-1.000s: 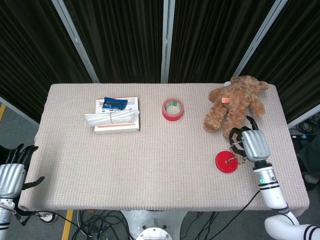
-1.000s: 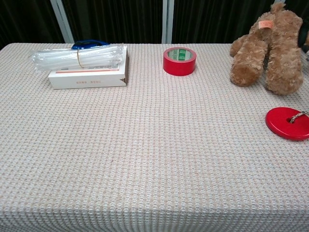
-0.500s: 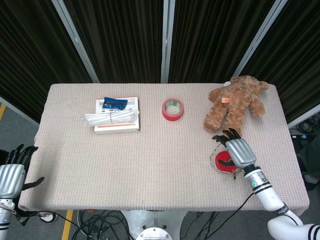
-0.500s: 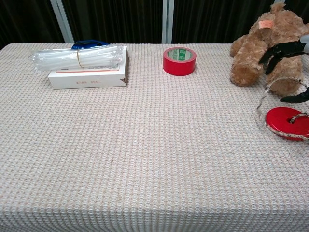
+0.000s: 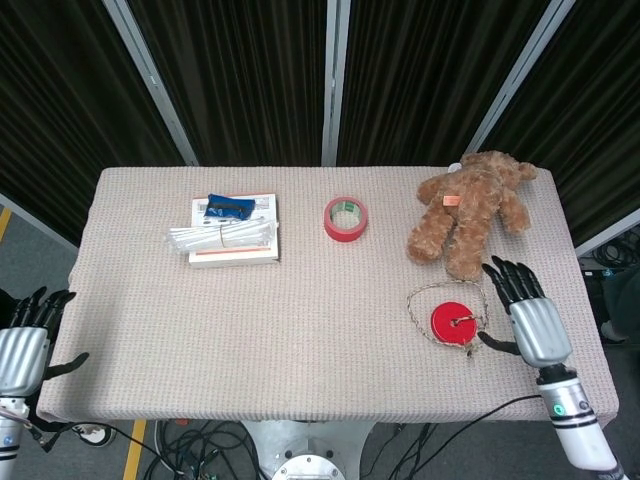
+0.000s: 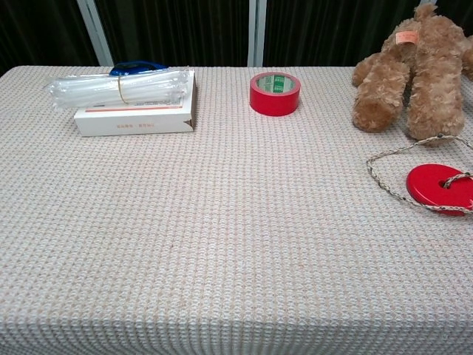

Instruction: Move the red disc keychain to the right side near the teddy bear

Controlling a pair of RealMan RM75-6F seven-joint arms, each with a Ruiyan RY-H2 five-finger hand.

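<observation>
The right robot hand [image 5: 530, 318] is being held flat over the right edge of the tabletop [image 5: 300, 330], with its fingers [image 5: 508, 277] spread apart and nothing in its grasp. Its thumb is pointing toward the red disc keychain [image 5: 452, 322], which is lying on the tabletop just to the left of this robot hand. Whether the thumb is touching the string cannot be told. The string [image 5: 425, 295] of the keychain is lying in a loop around the disc. The teddy bear [image 5: 470, 205] is sitting just beyond the fingertips, close behind the keychain. A small orange tag [image 6: 404, 37] is being worn by the bear, but its writing is too small to read.

The left robot hand [image 5: 25, 340] is being held off the left edge of the tabletop, released, with fingers apart. Far to the left of the right robot hand, a red tape roll [image 5: 345, 218] and a white box [image 5: 235, 235] with a clear packet on top are resting. The print on the box cannot be read.
</observation>
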